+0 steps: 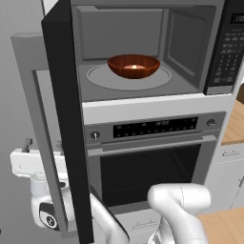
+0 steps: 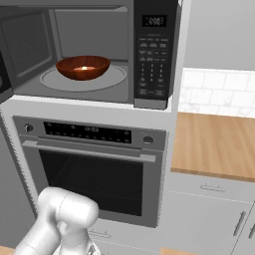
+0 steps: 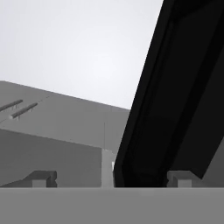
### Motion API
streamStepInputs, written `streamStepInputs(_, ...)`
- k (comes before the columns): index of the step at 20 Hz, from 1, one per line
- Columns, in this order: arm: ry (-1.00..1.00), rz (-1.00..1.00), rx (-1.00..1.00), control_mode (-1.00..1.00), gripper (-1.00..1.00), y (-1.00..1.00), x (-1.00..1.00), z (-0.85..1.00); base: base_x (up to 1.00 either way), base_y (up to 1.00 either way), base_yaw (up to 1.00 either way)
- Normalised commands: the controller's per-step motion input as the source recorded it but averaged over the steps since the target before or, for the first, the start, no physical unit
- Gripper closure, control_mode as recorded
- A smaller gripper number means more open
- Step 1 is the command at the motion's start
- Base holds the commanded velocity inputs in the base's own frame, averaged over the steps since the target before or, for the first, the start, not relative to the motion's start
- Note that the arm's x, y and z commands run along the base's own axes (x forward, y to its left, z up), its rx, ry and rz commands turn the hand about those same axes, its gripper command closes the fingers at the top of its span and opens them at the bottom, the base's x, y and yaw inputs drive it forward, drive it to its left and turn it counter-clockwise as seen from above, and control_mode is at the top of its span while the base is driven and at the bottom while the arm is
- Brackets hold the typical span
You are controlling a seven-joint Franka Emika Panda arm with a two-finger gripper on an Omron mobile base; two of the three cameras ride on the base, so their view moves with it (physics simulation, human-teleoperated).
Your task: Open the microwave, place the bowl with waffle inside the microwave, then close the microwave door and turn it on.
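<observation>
The microwave (image 1: 217, 71) (image 2: 152, 55) stands open. Its black microwave door (image 1: 66, 119) (image 3: 175, 87) is swung out to the left and shows edge-on. Inside, the reddish-brown bowl (image 1: 133, 66) (image 2: 82, 67) sits on the round turntable (image 1: 102, 78), with the pale waffle (image 1: 135, 67) (image 2: 84, 68) in its middle. My gripper (image 1: 25, 150) (image 3: 112, 177) is low on the left, on the outer side of the door, and open. In the hand view the door's dark edge rises between the two fingertips (image 3: 43, 178). Nothing is held.
A silver oven (image 1: 152, 162) (image 2: 94, 169) with a bar handle sits right below the microwave. A wooden counter (image 2: 214, 144) (image 1: 236, 124) and white drawers lie to the right. My arm's white elbow (image 1: 181, 200) (image 2: 67, 209) stands in front of the oven.
</observation>
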Motion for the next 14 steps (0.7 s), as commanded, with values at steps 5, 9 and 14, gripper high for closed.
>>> streamStepInputs(5, -0.18, -0.01, 0.12, -1.0, -1.0, -0.19, 0.0, 0.15, 0.0, 0.0, 0.0)
streamStepInputs(9, -0.16, 0.0, 0.15, -1.0, -1.0, -0.3, 0.0, 0.15, 0.0, 0.0, 0.0)
streamStepInputs(14, -0.11, 0.0, 0.19, -1.0, -1.0, -0.38, 0.0, 0.24, 0.0, 0.0, 0.0)
